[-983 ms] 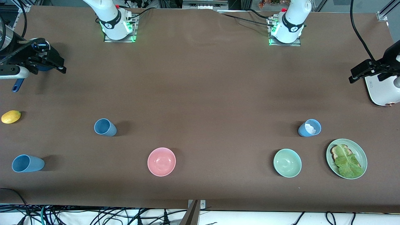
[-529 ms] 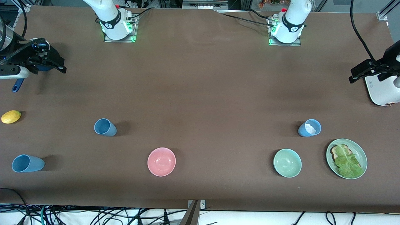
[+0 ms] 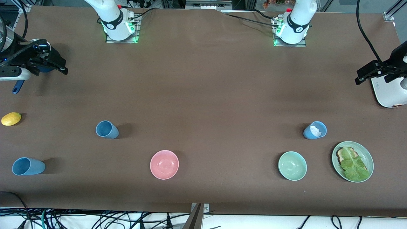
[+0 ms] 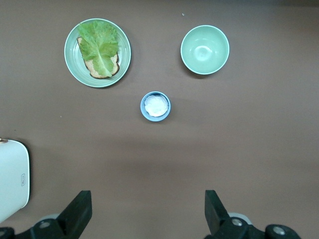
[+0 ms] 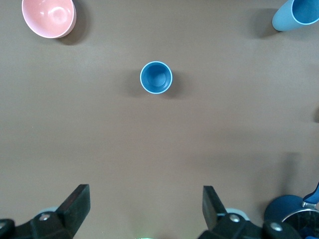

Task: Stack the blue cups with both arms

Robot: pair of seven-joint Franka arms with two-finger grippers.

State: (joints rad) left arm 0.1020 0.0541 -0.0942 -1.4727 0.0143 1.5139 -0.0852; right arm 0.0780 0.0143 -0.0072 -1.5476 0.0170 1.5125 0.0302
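Observation:
Three blue cups stand upright on the brown table. One cup [image 3: 107,129] [image 5: 156,77] stands toward the right arm's end. Another cup [image 3: 28,166] [image 5: 296,14] stands nearer the front camera, close to that end's edge. The third cup [image 3: 314,130] [image 4: 155,106], with something white inside, stands toward the left arm's end. My right gripper [image 3: 51,65] [image 5: 145,199] hangs open and empty high over the right arm's end. Over the left arm's end, beside a white appliance, my left gripper [image 3: 365,74] [image 4: 148,204] is open and empty too. Both are well apart from the cups.
A pink bowl [image 3: 164,164] and a pale green bowl [image 3: 292,166] sit near the front edge. A green plate [image 3: 365,152] carries toast and lettuce. A lemon [image 3: 11,119], a dark blue utensil [image 3: 17,86] and the white appliance [image 3: 389,92] lie at the table's ends.

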